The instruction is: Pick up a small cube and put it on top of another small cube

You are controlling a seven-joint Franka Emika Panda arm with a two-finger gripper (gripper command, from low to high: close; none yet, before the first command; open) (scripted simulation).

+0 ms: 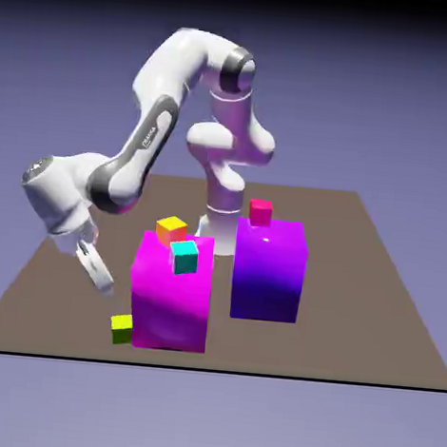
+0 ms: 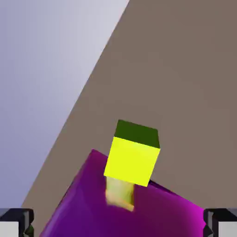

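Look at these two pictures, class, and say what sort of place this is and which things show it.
Most likely a rendered simulation, not a real room: a bare brown table before a plain blue-violet backdrop, a white robot arm, and glossy flat-coloured blocks such as the magenta block and the small yellow-topped cube.

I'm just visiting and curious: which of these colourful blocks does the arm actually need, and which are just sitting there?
Needed:
- yellow small cube, on the table
- orange-red small cube, on the magenta block
- hand, empty

Just there:
- cyan cube
- pinkish-red cube
- magenta block
- purple block
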